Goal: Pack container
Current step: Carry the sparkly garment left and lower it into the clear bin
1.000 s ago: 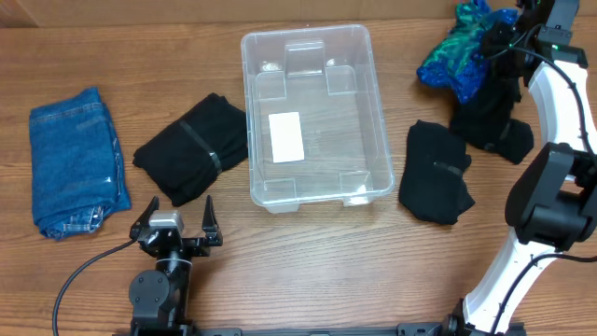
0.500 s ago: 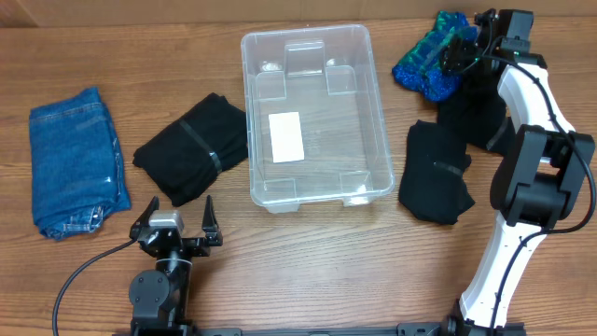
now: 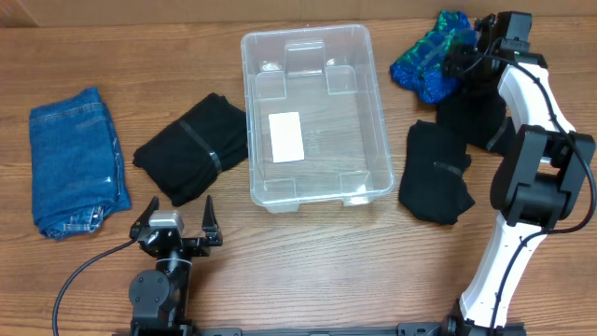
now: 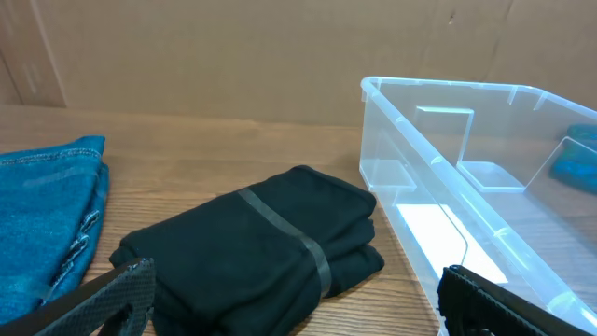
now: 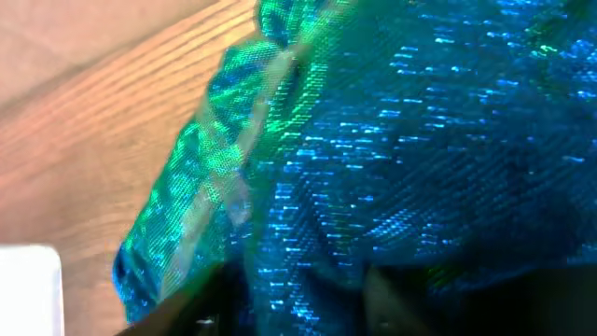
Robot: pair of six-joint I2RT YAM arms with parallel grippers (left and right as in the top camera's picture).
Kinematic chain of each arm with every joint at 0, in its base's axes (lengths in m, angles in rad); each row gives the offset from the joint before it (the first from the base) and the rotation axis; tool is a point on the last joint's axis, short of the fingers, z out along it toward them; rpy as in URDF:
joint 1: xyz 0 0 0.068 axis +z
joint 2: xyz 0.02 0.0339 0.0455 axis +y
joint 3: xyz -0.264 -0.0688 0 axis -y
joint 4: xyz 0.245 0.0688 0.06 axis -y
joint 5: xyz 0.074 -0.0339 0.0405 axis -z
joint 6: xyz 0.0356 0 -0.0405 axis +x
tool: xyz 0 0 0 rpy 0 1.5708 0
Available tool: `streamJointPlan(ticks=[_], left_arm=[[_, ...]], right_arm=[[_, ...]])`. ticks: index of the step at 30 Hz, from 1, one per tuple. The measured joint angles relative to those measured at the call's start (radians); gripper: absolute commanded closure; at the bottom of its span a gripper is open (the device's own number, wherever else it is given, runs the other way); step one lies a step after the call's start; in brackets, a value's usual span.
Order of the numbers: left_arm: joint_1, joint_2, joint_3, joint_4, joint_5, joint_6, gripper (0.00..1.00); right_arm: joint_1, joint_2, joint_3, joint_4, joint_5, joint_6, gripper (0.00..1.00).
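A wood-grain table (image 3: 308,271) fills the work area, and plain brown cardboard (image 4: 233,56) stands along its far edge with no print that can be read. The container (image 3: 326,131), a clear plastic bin with rounded corners, sits upright and open at the centre of the table, toward the far side. The white right arm (image 3: 527,93) reaches from the near right corner to the far right. At the far left lie folded blue jeans (image 3: 76,159). A folded black garment (image 3: 191,154), banded across its middle, rests just beside the container's left wall. A second black garment (image 3: 437,177) lies near the container's right wall, and a third dark piece (image 3: 478,119) lies partly under the arm. A shimmering blue-green garment (image 3: 427,61) is bunched at the far right, where the right gripper (image 3: 466,58) is closing on its folds, the cloth filling the wrist camera's view. The left gripper (image 3: 179,207) sits at the near edge, fingers spread apart and holding nothing. A white rectangular label (image 3: 285,136) lies on the container's base; any print on it is too small to read.
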Motion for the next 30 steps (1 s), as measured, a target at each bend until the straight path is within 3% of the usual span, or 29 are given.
streamJointPlan(ticks=[1, 11, 20, 24, 30], left_arm=[[0.0, 0.0, 0.0, 0.0, 0.0, 0.0, 0.0], [0.0, 0.0, 0.0, 0.0, 0.0, 0.0, 0.0], [0.0, 0.0, 0.0, 0.0, 0.0, 0.0, 0.0], [0.0, 0.001, 0.0, 0.0, 0.0, 0.0, 0.0], [0.0, 0.001, 0.0, 0.0, 0.0, 0.0, 0.0]], right_arm=[[0.0, 0.0, 0.0, 0.0, 0.005, 0.007, 0.96], [0.0, -0.013, 0.023, -0.014, 0.012, 0.013, 0.96], [0.01, -0.249, 0.051, -0.074, -0.062, 0.054, 0.96], [0.065, -0.363, 0.052, -0.205, -0.068, 0.117, 0.96], [0.282, -0.536, 0.053, -0.352, -0.03, 0.247, 0.96]])
